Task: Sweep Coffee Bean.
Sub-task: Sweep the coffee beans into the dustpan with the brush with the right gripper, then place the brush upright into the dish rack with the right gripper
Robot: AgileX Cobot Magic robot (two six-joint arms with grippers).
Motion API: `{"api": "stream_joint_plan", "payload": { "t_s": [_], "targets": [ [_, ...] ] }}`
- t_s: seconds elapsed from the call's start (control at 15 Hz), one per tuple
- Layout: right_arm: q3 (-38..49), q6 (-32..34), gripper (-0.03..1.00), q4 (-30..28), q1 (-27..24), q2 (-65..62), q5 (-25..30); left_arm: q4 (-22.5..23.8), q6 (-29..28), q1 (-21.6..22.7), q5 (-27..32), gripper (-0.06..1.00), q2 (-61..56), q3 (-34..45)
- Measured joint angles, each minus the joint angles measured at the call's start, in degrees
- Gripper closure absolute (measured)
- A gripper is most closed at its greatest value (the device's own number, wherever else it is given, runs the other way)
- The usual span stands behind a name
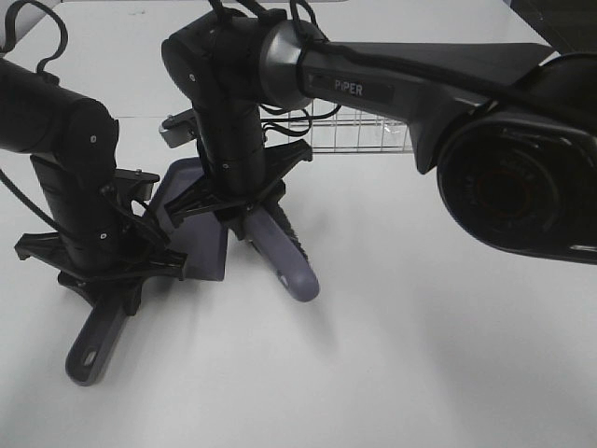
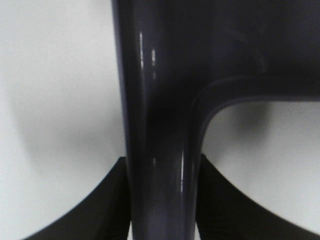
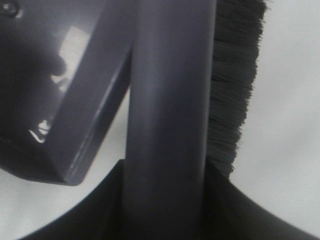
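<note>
My left gripper (image 1: 119, 273) is shut on the handle (image 2: 160, 150) of the grey-purple dustpan (image 1: 194, 217), which rests on the white table left of centre, its handle end (image 1: 91, 347) pointing toward the front. My right gripper (image 1: 244, 201) reaches across the middle and is shut on the brush (image 1: 289, 263), right beside the dustpan's open side. In the right wrist view the brush handle (image 3: 167, 115) runs between the fingers, with black bristles (image 3: 234, 85) on one side and the dustpan (image 3: 65, 100) on the other. The coffee bean is hidden from every view.
A clear wire basket (image 1: 359, 138) stands at the back behind the right arm. The right arm's large dark body (image 1: 513, 177) fills the upper right of the high view. White table (image 1: 420, 355) lies in front and to the right.
</note>
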Motion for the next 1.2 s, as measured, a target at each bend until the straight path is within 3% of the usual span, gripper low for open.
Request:
{"api": "stream_joint_plan", "payload": {
  "t_s": [0.27, 0.53, 1.0, 1.2],
  "targets": [
    [-5.67, -0.06, 0.65, 6.82, 0.06, 0.8, 0.23, -0.34, 0.0, 0.0, -0.11, 0.6, 0.0, 0.0],
    [-9.63, -0.4, 0.65, 8.31, 0.06, 1.15, 0.46, -1.03, 0.0, 0.06, -0.4, 0.6, 0.0, 0.0],
    [-9.68, -2.64, 0.65, -4.53, -0.8, -9.4, 0.52, -1.2, 0.06, 0.06, -0.74, 0.6, 0.0, 0.0],
    [-8.42, -3.61, 0.65, -4.81, -7.39, -16.5, 0.46, -1.2, 0.06, 0.06, -0.8, 0.6, 0.0, 0.0]
  ]
}}
